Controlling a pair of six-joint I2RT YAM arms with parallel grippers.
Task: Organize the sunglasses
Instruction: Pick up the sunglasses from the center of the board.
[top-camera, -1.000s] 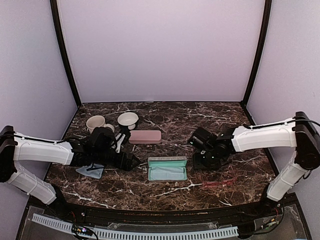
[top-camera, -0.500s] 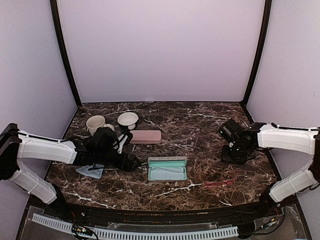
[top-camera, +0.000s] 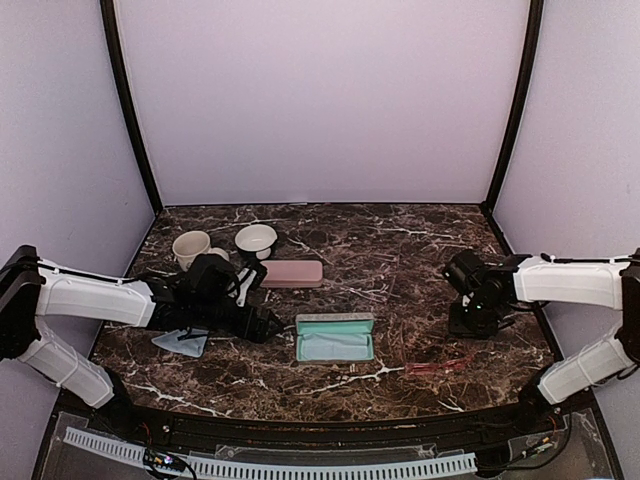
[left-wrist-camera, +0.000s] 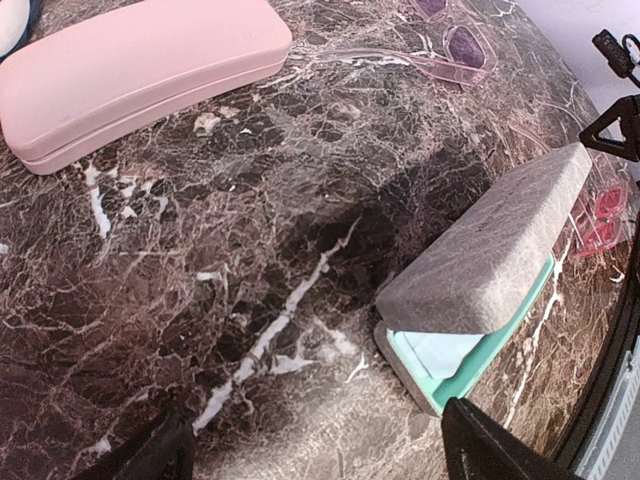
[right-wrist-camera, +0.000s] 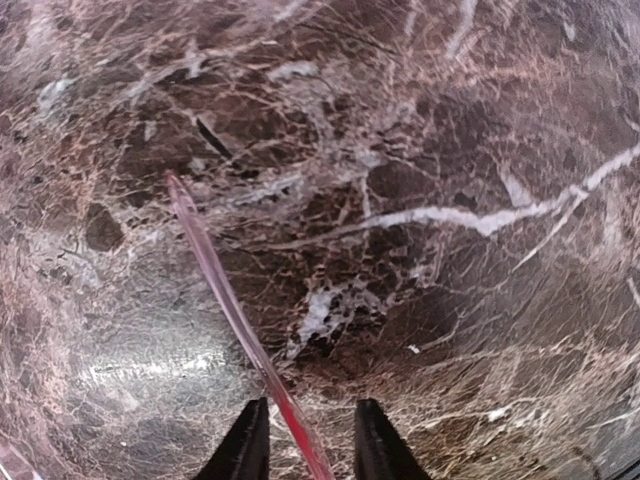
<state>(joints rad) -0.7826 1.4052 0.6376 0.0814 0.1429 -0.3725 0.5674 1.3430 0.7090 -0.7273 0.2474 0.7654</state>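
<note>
The red-framed sunglasses (top-camera: 435, 367) lie on the marble near the front right; their lenses (left-wrist-camera: 605, 205) show at the edge of the left wrist view. My right gripper (top-camera: 470, 322) hovers just behind them, closing. Its jaws stand narrow, and one red temple (right-wrist-camera: 225, 290) runs between the fingers (right-wrist-camera: 248, 440) without being pinched. A pale pink pair with purplish lenses (left-wrist-camera: 455, 45) lies mid-table. My left gripper (top-camera: 267, 325) is wide open and holds nothing, just left of the open grey case with teal lining (top-camera: 335, 337).
A shut pink case (top-camera: 291, 273) lies behind the open one. A cup (top-camera: 190, 245) and a bowl (top-camera: 256, 238) stand at the back left. A light-blue cloth (top-camera: 180, 342) lies under my left arm, with a thin dark shape on it.
My right gripper has swung from mid-table to the right, then come down nearer the red sunglasses, and its jaws have narrowed. The left arm has barely moved.
</note>
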